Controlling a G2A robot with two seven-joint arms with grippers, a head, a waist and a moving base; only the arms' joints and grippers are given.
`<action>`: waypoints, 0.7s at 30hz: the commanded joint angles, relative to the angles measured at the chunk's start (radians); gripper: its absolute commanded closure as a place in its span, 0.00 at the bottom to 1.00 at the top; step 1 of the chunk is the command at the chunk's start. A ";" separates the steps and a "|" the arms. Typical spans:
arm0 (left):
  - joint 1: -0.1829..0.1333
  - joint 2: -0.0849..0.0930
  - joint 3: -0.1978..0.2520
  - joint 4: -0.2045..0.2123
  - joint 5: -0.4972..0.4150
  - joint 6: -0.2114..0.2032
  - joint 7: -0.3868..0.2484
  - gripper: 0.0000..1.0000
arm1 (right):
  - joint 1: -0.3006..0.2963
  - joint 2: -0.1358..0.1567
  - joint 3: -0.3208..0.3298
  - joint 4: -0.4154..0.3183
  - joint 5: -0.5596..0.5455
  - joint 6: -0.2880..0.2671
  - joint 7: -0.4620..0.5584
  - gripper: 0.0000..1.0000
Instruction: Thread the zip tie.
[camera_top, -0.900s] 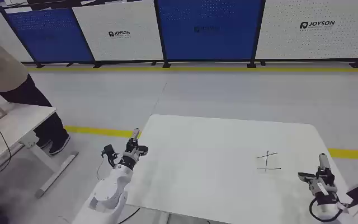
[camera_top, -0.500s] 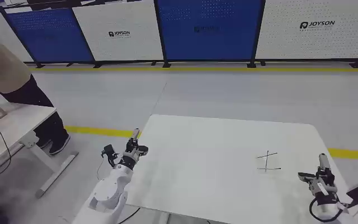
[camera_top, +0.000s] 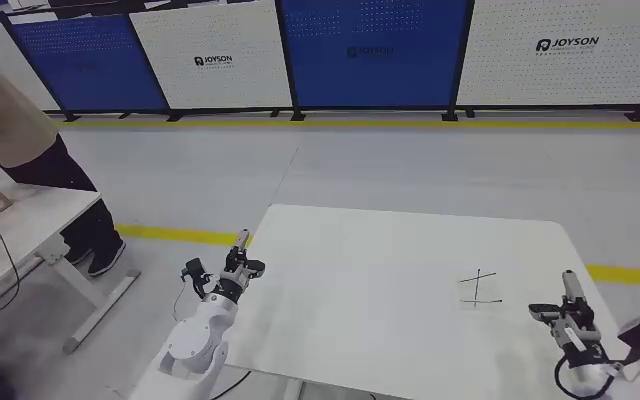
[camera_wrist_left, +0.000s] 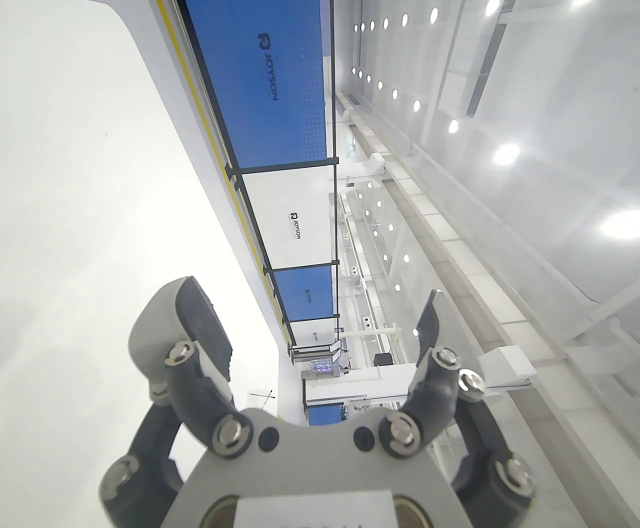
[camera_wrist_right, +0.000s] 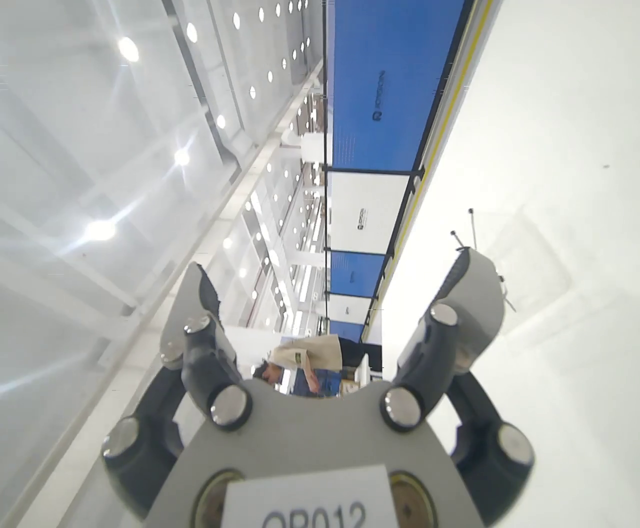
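Thin black zip ties (camera_top: 479, 287) lie crossed on the white table (camera_top: 380, 290), toward its right side. My right gripper (camera_top: 567, 283) hovers at the table's right edge, a short way right of the ties, open and holding nothing. In the right wrist view the zip ties (camera_wrist_right: 470, 225) show just past one of the fingertips (camera_wrist_right: 472, 272) of the right gripper (camera_wrist_right: 335, 285). My left gripper (camera_top: 241, 240) sits at the table's left edge, far from the ties. Its wrist view shows the left gripper (camera_wrist_left: 320, 320) open and holding nothing, with the zip ties (camera_wrist_left: 263, 397) tiny in the distance.
The white tabletop (camera_wrist_left: 75, 175) between the two arms is otherwise bare. A second white table (camera_top: 40, 215) stands off to the left, beyond the floor gap. Blue and white partition panels (camera_top: 370, 50) line the far side of the room.
My right gripper has shifted slightly forward and left, toward the zip ties. The left arm and the ties have stayed put.
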 joint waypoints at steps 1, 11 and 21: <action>0.000 0.000 0.000 0.000 0.000 0.000 0.000 0.00 | -0.001 0.005 0.016 -0.007 -0.013 0.001 0.082 0.00; 0.000 0.000 0.000 0.000 0.000 0.000 0.000 0.00 | 0.041 0.037 0.065 0.005 -0.167 0.087 0.439 0.00; 0.000 0.000 0.000 0.000 0.000 0.000 0.000 0.00 | 0.041 0.037 0.065 0.005 -0.167 0.087 0.439 0.00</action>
